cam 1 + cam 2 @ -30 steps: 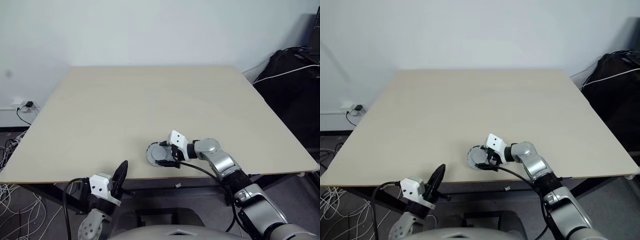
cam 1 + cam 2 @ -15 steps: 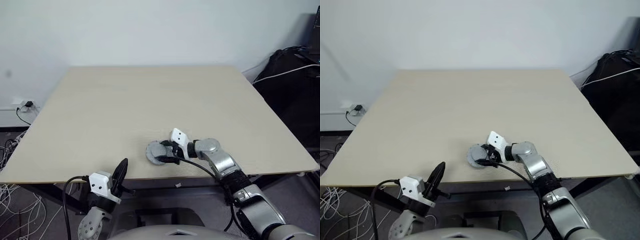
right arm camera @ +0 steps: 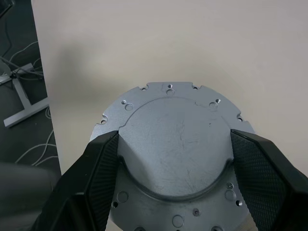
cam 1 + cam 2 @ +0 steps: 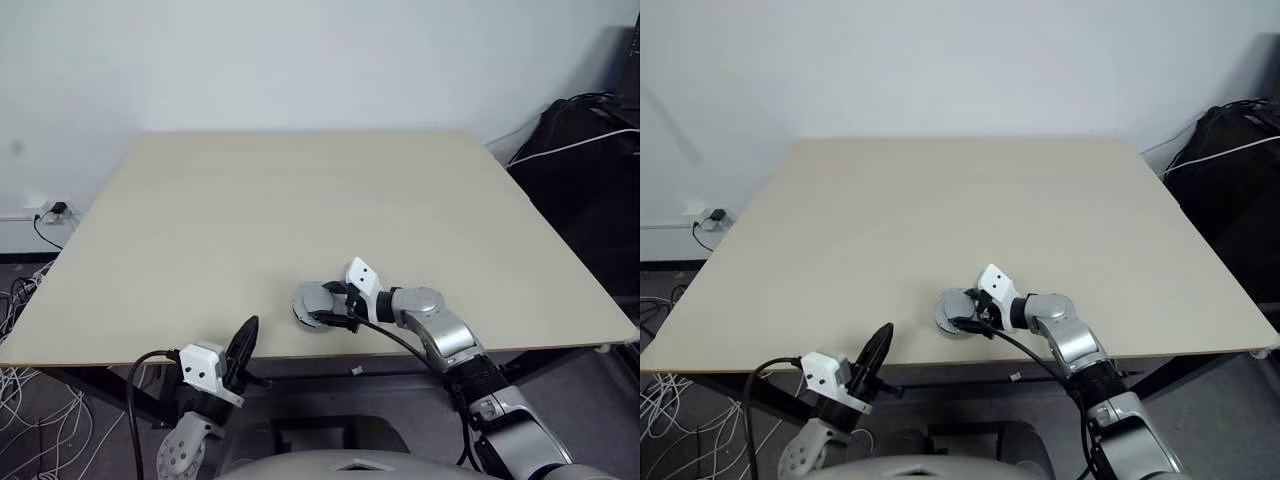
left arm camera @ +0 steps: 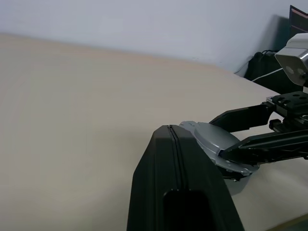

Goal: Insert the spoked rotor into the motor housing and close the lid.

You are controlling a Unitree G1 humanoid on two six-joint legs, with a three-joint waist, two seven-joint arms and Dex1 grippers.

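The round grey motor housing (image 4: 303, 308) lies flat near the table's front edge, its flanged rim (image 3: 168, 90) dotted with small holes. The raised round lid (image 3: 175, 149) sits on top of it. My right gripper (image 4: 319, 306) reaches in from the right, and its two black fingers (image 3: 98, 168) press against opposite sides of the lid. My left gripper (image 4: 243, 346) is held shut just above the front edge, left of the housing, with nothing in it. The spoked rotor is hidden from view.
The beige table (image 4: 300, 200) spreads wide behind and to both sides of the housing. Its front edge (image 4: 150, 358) runs close to the part. A black bag with white cables (image 4: 585, 150) stands off the right side. Loose cables and a wall socket (image 4: 50, 212) lie at the left.
The right gripper's fingers have closed in from wide open onto the sides of the lid, and its wrist has tilted a little. The left gripper has stayed put.
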